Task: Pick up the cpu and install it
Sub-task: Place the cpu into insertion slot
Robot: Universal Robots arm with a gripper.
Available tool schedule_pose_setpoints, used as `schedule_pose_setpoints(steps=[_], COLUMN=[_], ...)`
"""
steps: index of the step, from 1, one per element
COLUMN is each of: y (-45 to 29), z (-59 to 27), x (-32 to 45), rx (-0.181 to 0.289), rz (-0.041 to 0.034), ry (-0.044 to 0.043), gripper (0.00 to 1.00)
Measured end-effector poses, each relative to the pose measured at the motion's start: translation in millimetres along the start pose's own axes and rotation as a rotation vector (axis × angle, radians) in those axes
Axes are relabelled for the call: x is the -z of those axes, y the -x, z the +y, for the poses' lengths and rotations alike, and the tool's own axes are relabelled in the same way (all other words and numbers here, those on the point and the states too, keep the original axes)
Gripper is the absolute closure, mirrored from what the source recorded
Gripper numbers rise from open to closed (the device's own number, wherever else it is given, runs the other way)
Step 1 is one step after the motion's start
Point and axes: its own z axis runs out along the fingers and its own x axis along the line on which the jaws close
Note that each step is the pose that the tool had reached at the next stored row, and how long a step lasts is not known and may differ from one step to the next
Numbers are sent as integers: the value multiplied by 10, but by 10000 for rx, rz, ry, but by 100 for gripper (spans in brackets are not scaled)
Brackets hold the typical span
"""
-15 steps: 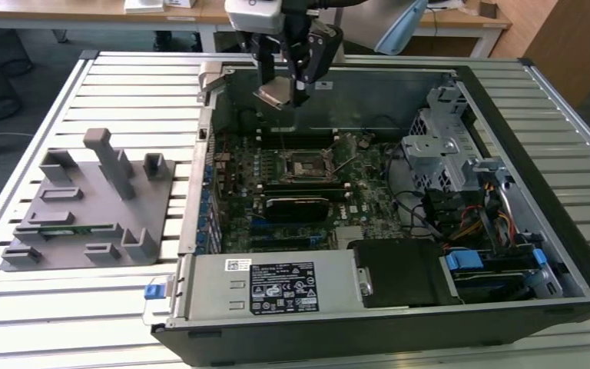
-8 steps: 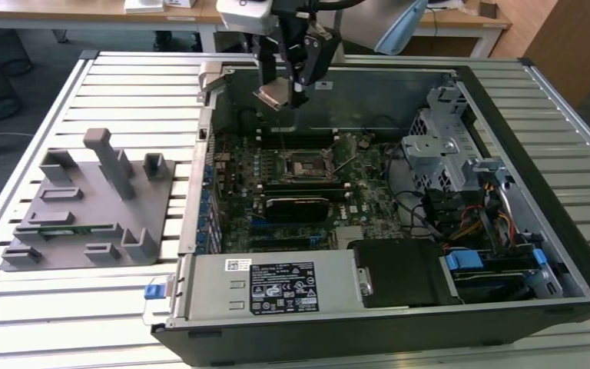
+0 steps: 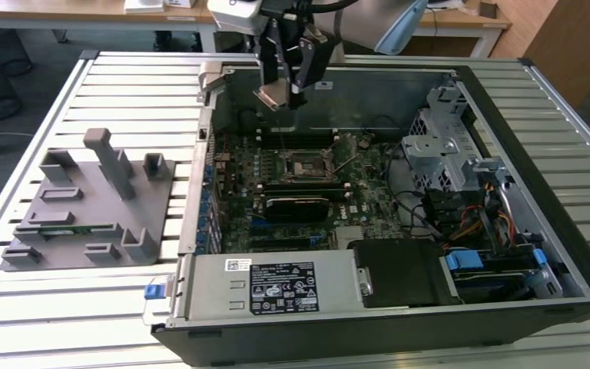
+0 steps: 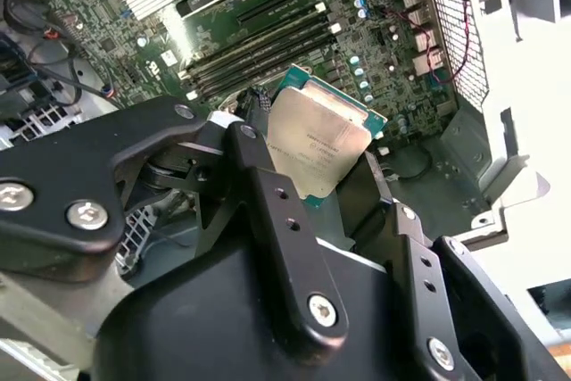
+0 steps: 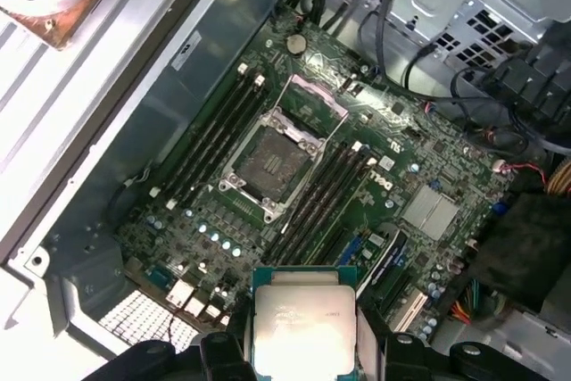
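Gripper [image 4: 312,171] body sits closest to the lens in both wrist views. Its black fingers [image 4: 259,185] are closed partway, pinching the cpu [image 4: 317,136] by two opposite edges. The pale metal top faces the wrist cameras and the green rim shows along the free edges. An edge grip keeps the pads off the underside, which probably matters for seating the chip.

Position: in the exterior view the cpu [image 3: 274,98] hangs in the air above the back part of the open computer case [image 3: 541,231], clear of the motherboard [image 3: 274,192]. It is well apart from the grey tray [image 3: 80,200] on the slatted table [image 3: 59,307].

Socket [image 5: 268,153]: bare, with its metal frame apparently swung up, so the seat looks ready. In the first wrist view the cpu [image 5: 303,327] is offset from it, not over it.

Arm pose: it comes down from the far side of the table with the wrist pointing roughly downward. The chip is roughly level with the board.

Progress: pick-up done, install not yet done.
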Motion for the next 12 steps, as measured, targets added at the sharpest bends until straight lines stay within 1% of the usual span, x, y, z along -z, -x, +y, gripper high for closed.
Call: schedule_pose_setpoints(steps=[6,10,12], y=[-12,-25,-33], z=[9,16,23], x=[-9,-23,-32], rx=[-598,-652,-786], rz=[-14,-15,-18], ry=[-16,-18,-21], gripper=[45,45,45])
